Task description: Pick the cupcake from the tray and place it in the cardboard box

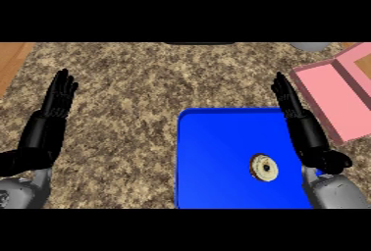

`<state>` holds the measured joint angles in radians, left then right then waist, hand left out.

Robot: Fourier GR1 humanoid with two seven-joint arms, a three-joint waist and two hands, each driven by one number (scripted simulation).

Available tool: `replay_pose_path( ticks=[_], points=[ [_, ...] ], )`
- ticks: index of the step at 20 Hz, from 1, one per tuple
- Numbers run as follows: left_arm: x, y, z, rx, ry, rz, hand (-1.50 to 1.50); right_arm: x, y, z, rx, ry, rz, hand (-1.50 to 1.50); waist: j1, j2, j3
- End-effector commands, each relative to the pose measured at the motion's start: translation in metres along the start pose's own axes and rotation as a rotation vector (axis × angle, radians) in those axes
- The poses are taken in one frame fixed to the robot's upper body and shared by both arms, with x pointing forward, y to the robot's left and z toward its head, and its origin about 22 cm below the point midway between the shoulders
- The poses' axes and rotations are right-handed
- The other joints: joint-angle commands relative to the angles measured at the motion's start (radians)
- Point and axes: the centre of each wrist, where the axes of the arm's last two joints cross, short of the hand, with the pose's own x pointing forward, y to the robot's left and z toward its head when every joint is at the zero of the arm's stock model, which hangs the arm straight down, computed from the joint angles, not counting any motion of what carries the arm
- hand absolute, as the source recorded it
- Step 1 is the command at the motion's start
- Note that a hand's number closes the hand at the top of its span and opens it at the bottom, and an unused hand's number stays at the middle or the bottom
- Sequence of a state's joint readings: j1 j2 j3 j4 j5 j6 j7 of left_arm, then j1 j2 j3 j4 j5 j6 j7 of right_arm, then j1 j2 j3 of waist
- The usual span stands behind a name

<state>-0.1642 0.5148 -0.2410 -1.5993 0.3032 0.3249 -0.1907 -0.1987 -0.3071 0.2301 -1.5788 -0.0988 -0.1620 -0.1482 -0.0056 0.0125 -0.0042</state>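
Note:
A blue tray (217, 157) lies on the speckled counter at the lower middle of the head view. On its right part sits the cupcake (264, 168), a small round cream-coloured thing with a dark centre. My right hand (297, 117) stands open over the tray's right edge, fingers straight and pointing away, just right of the cupcake and apart from it. The box (337, 95) is pink, lies open at the right edge, beyond and right of that hand. My left hand (52, 112) is open at the left, fingers up, holding nothing.
A brown wooden strip (11, 61) borders the counter at the far left. A grey round object (311, 46) shows partly at the top right, and a dark object (199, 43) at the top middle edge.

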Motion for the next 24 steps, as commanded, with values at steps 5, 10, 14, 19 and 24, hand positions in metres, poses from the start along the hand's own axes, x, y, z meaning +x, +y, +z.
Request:
replay_pose_path(
  ticks=[5, 10, 14, 19, 24],
  points=[
    [-0.002, 0.023, -0.005, -0.167, 0.047, -0.183, 0.00, 0.099, -0.097, 0.001, -0.083, -0.193, 0.105, -1.50, -0.057, -0.026, 0.004],
    [-0.017, 0.004, -0.003, -0.257, 0.081, -0.142, 0.00, 0.100, -0.144, 0.044, -0.036, -0.019, 0.409, -1.50, -0.051, -0.017, 0.004],
    [0.003, 0.001, -0.005, -0.290, 0.058, -0.128, 0.00, 0.078, -0.156, 0.068, 0.098, -0.099, 0.548, -1.50, -0.020, -0.016, 0.005],
    [0.005, -0.008, -0.015, -0.300, 0.073, -0.158, 0.00, 0.106, -0.149, 0.061, 0.213, -0.142, 0.731, -1.50, -0.015, -0.016, 0.004],
    [-0.004, -0.002, -0.010, -0.305, 0.058, -0.133, 0.00, 0.121, -0.130, 0.053, 0.392, 0.049, 0.928, -1.50, 0.006, -0.013, 0.002]
  ],
)
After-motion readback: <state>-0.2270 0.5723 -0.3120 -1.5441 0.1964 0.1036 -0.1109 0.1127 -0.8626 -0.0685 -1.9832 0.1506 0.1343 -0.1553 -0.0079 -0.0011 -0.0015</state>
